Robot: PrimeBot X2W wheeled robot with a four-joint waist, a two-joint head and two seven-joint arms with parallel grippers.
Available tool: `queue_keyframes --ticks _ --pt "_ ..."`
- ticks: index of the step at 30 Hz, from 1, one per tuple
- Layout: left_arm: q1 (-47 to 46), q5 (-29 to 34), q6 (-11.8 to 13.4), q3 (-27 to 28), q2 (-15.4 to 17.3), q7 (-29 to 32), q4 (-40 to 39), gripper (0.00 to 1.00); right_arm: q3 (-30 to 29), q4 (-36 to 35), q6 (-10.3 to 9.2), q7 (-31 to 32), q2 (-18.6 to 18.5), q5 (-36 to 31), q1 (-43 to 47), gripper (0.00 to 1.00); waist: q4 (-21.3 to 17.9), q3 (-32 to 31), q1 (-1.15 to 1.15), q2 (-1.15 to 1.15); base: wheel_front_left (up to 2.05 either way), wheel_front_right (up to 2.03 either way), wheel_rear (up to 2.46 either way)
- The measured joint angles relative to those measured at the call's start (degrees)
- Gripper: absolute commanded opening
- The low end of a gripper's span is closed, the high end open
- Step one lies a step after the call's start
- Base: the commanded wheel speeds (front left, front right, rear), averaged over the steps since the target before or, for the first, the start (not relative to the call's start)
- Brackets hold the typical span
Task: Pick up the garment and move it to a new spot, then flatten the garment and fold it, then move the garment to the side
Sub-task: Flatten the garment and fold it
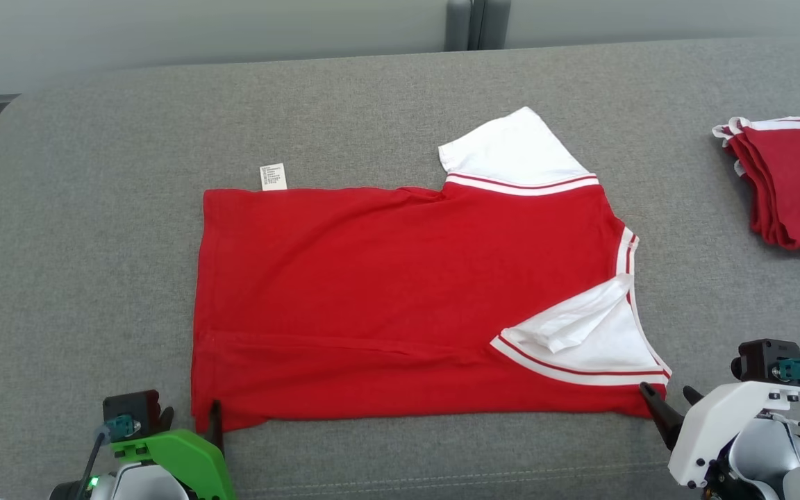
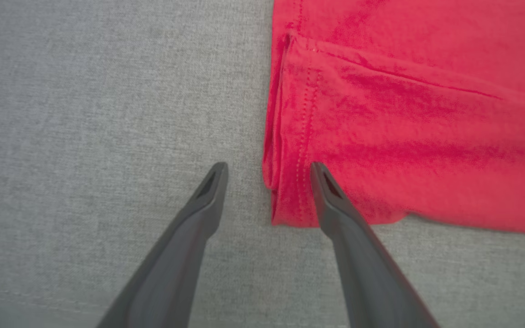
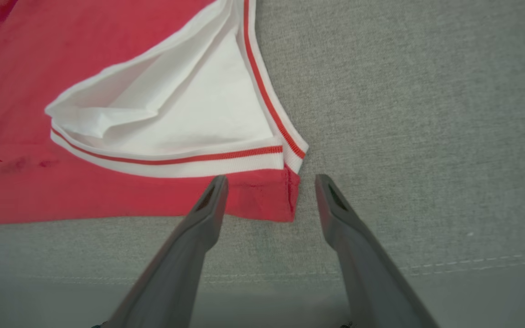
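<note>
A red garment (image 1: 407,292) with white sleeves and striped trim lies spread flat on the grey cushion (image 1: 94,208), its near long edge folded over. My left gripper (image 1: 192,415) is open at the garment's near left corner (image 2: 290,200); that corner lies between the two fingers, and the right finger (image 2: 331,200) rests over the hem. My right gripper (image 1: 665,390) is open at the near right corner (image 3: 271,196), just below the folded white sleeve (image 3: 189,114). Its left finger (image 3: 208,205) overlaps the red hem and the other is over bare cushion.
A stack of folded red and white garments (image 1: 796,180) sits at the far right of the cushion. A white label (image 1: 272,176) sticks out at the garment's far left edge. The cushion's front seam (image 3: 472,262) runs close behind my grippers.
</note>
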Motion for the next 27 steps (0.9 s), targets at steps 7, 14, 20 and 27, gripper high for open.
queue_keyframes --ticks 7,14,20,27 --pt "0.63 -0.35 -1.44 1.52 -0.36 -7.31 0.37 1.00 -0.76 -0.38 -0.01 -5.77 0.36 -0.11 -0.70 1.00 0.77 -1.10 0.00 0.00 0.00 0.00 0.00" --pt "0.54 -0.48 -4.28 4.07 -2.10 -18.46 -0.29 1.00 -0.65 -0.92 -0.01 -15.15 0.79 0.85 -1.72 1.00 2.12 -3.42 0.00 0.00 0.00 0.00 0.00" --pt "0.73 -0.23 -7.86 6.86 -4.24 -20.96 -3.74 1.00 0.73 1.19 -0.01 -24.88 0.88 1.09 -2.76 1.00 3.19 -5.99 0.00 0.00 0.00 0.00 0.00" --pt "4.77 3.77 -10.54 16.75 -9.96 -21.24 -11.36 1.00 3.88 5.87 -0.02 -35.75 0.91 3.02 -4.09 1.00 4.53 -9.31 0.00 0.00 0.00 0.00 0.00"
